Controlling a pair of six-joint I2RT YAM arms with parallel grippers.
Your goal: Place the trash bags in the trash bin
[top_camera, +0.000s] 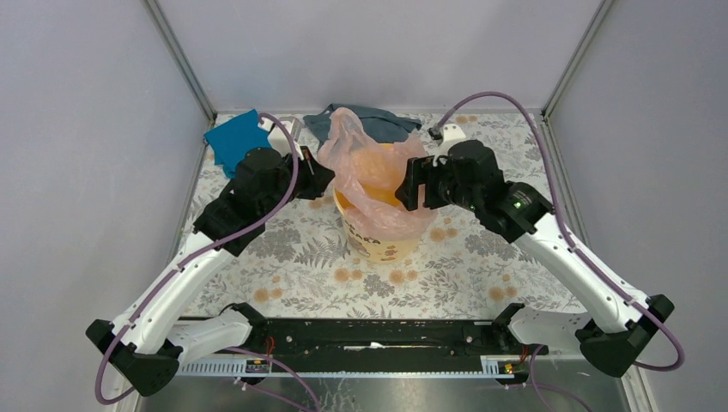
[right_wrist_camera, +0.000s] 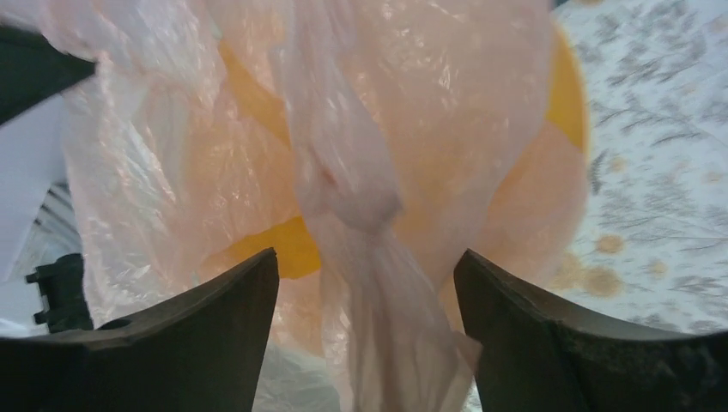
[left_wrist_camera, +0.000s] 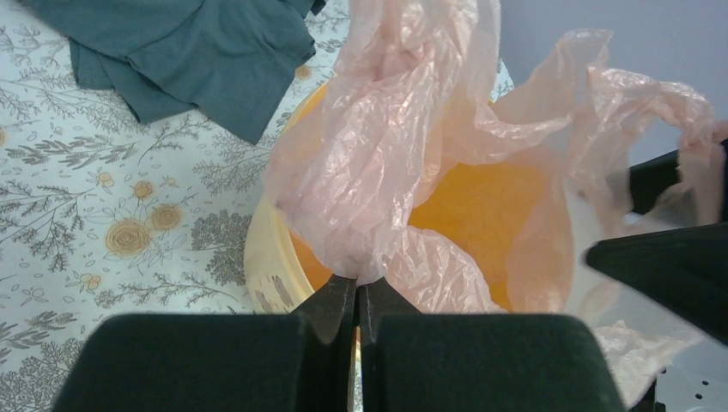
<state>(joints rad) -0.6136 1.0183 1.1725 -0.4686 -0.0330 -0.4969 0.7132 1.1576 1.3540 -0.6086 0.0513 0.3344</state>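
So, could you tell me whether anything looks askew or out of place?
The pink trash bag sits lopsided on the yellow bin, bunched high at the back and spilling down the near wall. The left gripper pinches one fold.

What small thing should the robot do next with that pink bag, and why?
Probably close the right pincer on the bag: its jaws stand open with a twisted strand of the film between them, while the left pincer pinches the film near the rim of the bin.
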